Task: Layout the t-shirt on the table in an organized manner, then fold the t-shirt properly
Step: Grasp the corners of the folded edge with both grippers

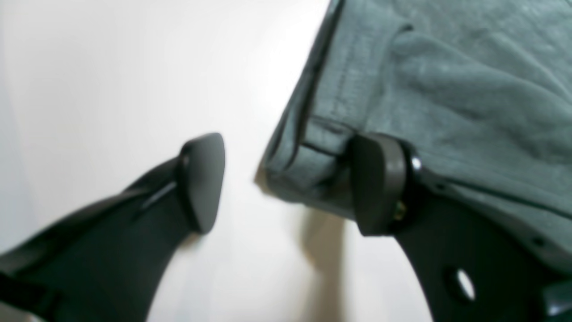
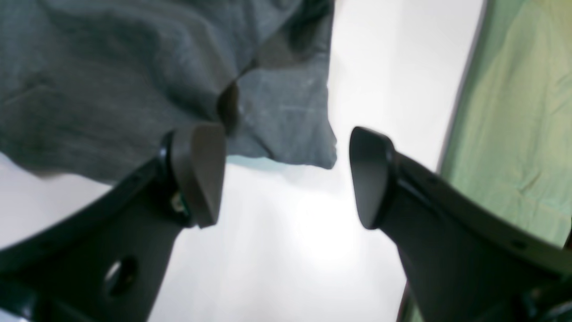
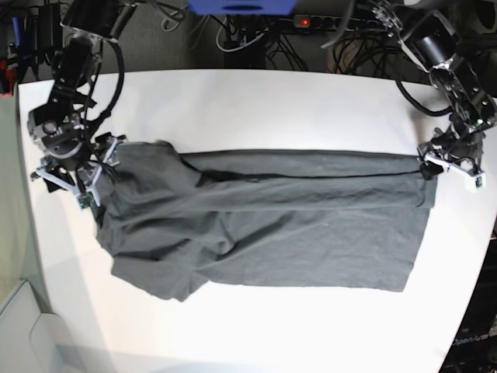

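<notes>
My right claw [image 2: 286,176]: at the left end of the base view, over the crumpled sleeve end of the t-shirt [image 3: 264,221]. It stands wide, with bare table showing between the two pads. One pad [image 2: 199,172] sits against the edge of the cloth; the other is out over the white top, apart from the shirt. Nothing is pinched in it.
T-shirt: spread lengthways across the middle of the table [image 3: 248,109], folded over on itself along its far edge, bunched and wrinkled toward my right claw, flatter toward my left.
Table: white, showing all round the shirt.
My left claw [image 1: 290,183]: at the right end of the base view, at the far corner of the shirt's hem. It is parted. One pad [image 1: 377,183] touches the stitched hem corner; the other hangs over bare table just beside the cloth. It grips nothing.
</notes>
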Tool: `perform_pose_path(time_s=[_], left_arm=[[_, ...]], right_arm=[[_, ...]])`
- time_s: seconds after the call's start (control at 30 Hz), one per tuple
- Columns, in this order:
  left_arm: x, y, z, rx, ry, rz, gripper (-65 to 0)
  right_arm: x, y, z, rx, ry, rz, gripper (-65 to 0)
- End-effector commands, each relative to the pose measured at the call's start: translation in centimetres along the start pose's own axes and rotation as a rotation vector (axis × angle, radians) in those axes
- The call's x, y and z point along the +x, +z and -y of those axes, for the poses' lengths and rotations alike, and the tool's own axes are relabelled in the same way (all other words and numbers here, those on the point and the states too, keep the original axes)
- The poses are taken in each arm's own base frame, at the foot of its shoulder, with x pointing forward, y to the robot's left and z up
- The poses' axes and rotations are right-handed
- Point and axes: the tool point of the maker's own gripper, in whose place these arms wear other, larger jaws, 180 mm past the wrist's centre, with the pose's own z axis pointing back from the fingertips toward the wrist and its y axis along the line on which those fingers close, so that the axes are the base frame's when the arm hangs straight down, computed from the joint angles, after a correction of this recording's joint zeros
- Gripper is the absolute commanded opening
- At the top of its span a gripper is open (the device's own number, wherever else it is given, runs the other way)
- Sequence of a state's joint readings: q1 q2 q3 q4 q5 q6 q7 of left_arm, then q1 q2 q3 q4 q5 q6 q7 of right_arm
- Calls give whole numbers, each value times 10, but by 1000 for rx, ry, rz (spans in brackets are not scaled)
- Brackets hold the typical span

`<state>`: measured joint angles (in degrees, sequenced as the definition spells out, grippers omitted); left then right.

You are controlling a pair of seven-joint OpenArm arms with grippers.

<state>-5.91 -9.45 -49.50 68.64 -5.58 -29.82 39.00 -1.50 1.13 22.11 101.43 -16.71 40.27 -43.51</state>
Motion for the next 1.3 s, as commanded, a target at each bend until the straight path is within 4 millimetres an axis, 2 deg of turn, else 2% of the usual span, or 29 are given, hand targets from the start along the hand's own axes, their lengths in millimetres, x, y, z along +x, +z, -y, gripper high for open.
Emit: perform_pose_path(time_s=[0.0, 0.2, 0.37, 0.43, 0.6, 0.67, 0.83, 0.93, 1.07, 1.13, 1.27], left_arm=[[20, 2, -2, -2, -11, 52, -220], [18, 1, 2, -10, -9, 49, -224], [14, -7, 27, -63, -77, 20, -234], [13, -8, 32, -73, -88, 15, -292], [14, -8, 31, -69, -84, 17, -543], [14, -8, 31, -68, -83, 17, -578], [14, -7, 28, -63, -88, 14, -581], [13, -6, 28, -65, -92, 9, -580], [9, -5, 27, -62, -97, 1, -575], [10, -3, 25, -58, -104, 6, -523], [13, 6, 24, -46, -129, 26, -314]], right_arm=[[16, 6, 11, -34, 5, 52, -213], [32, 21, 19, -75, 4, 103, -213], [19, 24, 29, -106, -49, 81, -212], [6, 21, 24, -90, -53, 51, -212], [-16, 5, 16, -42, -63, -11, -211], [-20, 3, 16, -37, -61, -23, -211], [-21, 1, 14, -32, -65, -25, -211], [-11, 0, 17, -38, -68, -5, -211], [-9, 0, 17, -37, -66, -1, -211], [-9, 0, 17, -37, -66, -1, -211], [-9, 0, 17, -36, -65, -2, -211]])
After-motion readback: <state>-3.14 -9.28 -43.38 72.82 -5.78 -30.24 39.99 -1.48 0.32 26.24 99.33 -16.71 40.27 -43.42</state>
